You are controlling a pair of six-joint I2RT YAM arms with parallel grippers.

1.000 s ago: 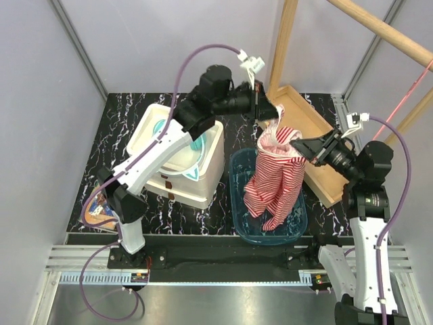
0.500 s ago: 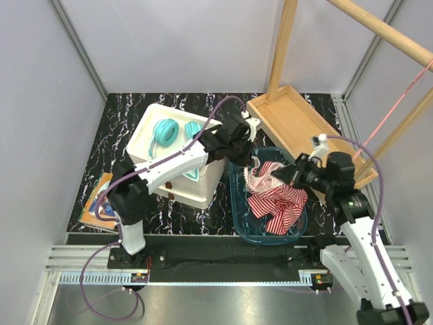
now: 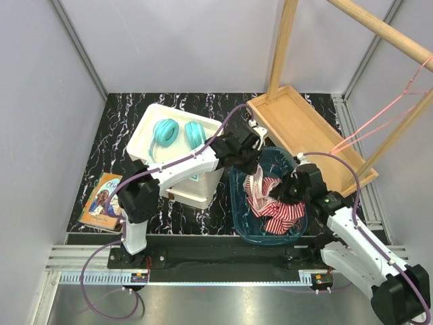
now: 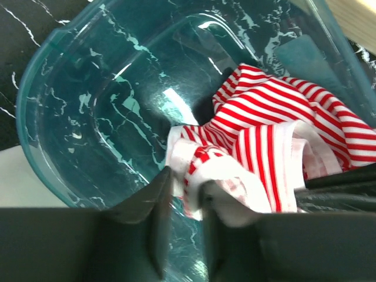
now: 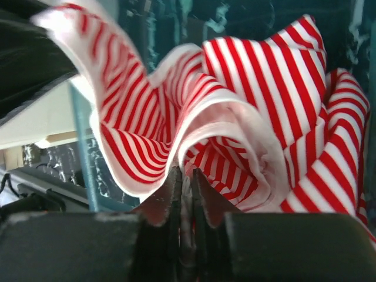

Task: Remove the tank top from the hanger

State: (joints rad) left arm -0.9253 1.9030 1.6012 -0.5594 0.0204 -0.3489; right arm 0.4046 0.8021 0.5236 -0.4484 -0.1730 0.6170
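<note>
Red-striped top [image 3: 281,210]: in tub [image 3: 260,238], off hanger [image 3: 338,144].
Left jaws: letting go of its edge.
Right jaws: pinching a fold.
Risk: I retract unreleased, top drags out.

The black surface [image 3: 128,108] carries a white box [image 3: 196,193], a blue tub [image 3: 247,233], a wooden tray [image 3: 298,125] by the far-right corner and a book [image 3: 103,201] near-left.

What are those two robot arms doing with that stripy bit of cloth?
They have taken a striped tank top off a pink hanger. The top is already free and lies bunched in the blue tub. The bare hanger is up by the wooden rack on the right. The left gripper is opening to let go of the cloth and the right gripper still has its jaws pinched on a fold of it, down inside the tub.
</note>
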